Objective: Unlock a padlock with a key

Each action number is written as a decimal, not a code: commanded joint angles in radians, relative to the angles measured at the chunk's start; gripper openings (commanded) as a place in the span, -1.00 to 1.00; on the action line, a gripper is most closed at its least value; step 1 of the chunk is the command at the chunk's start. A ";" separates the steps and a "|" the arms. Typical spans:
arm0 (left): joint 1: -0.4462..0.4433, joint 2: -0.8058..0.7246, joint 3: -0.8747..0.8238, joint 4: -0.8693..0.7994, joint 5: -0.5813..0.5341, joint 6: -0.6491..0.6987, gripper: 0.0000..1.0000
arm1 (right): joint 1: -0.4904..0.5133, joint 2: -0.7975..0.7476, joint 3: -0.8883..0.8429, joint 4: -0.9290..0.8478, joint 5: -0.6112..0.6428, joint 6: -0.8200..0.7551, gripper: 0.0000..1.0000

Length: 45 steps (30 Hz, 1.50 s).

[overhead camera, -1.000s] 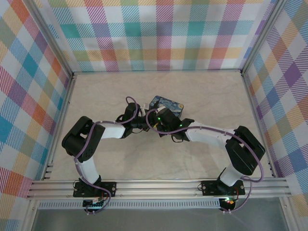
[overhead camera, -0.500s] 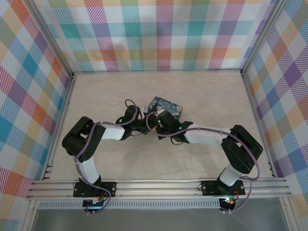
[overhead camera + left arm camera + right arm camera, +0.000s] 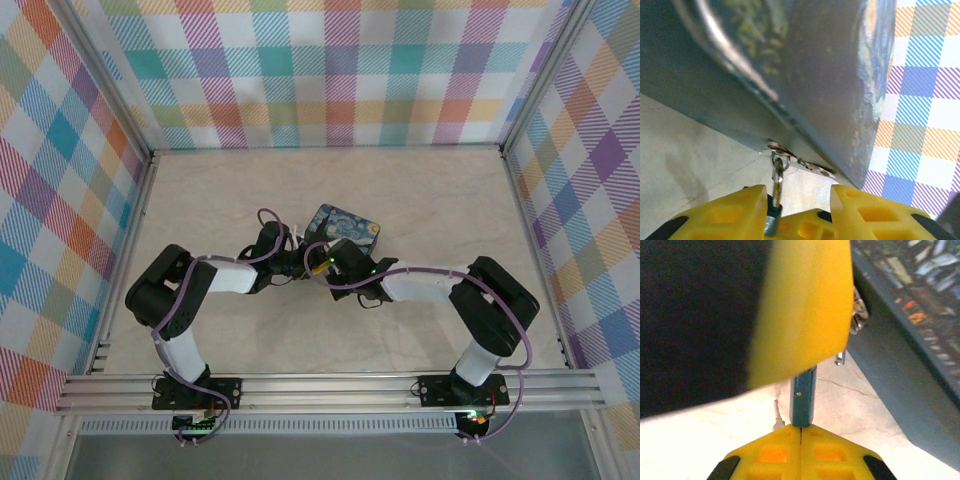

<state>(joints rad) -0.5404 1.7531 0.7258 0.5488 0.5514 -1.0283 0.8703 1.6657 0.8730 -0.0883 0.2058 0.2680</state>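
Observation:
The blue painted box [image 3: 346, 227] sits mid-table, and both grippers meet at its near left corner. A small blue-grey padlock [image 3: 771, 220] hangs by its silver shackle [image 3: 777, 175] from the ring on the box's hasp [image 3: 779, 150]. My left gripper [image 3: 797, 192] is open, its yellow fingers either side of the padlock, which sits close to the left finger [image 3: 725, 210]. My right gripper [image 3: 801, 428] is shut, its tips right under the padlock [image 3: 803, 395]. The key [image 3: 776, 416], a pale sliver, stands just left of the padlock at the finger's edge; I cannot tell if it is gripped.
Plaid walls close in the table [image 3: 420, 190] on three sides. The two forearms cross the middle of the table [image 3: 230, 272] [image 3: 420, 285]. An aluminium rail [image 3: 330, 388] runs along the near edge.
The right arm has moved down, bringing its gripper closer to the table. The box has shifted slightly towards me. The left arm has hardly moved.

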 commanded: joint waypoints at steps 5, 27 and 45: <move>0.036 -0.141 -0.031 -0.100 -0.061 0.076 -0.22 | 0.004 -0.006 -0.005 -0.013 -0.052 -0.062 -1.00; 0.099 -0.223 0.150 -0.397 -0.310 0.261 0.11 | 0.005 -0.026 0.035 -0.126 -0.122 -0.177 -1.00; 0.099 -0.064 0.178 -0.274 -0.206 0.196 0.11 | 0.013 -0.036 0.054 -0.135 -0.114 -0.264 -1.00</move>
<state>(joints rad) -0.4553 1.6897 0.8955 0.2272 0.3138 -0.8215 0.8715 1.6417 0.8871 -0.2050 0.0940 0.0601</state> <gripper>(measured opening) 0.557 0.056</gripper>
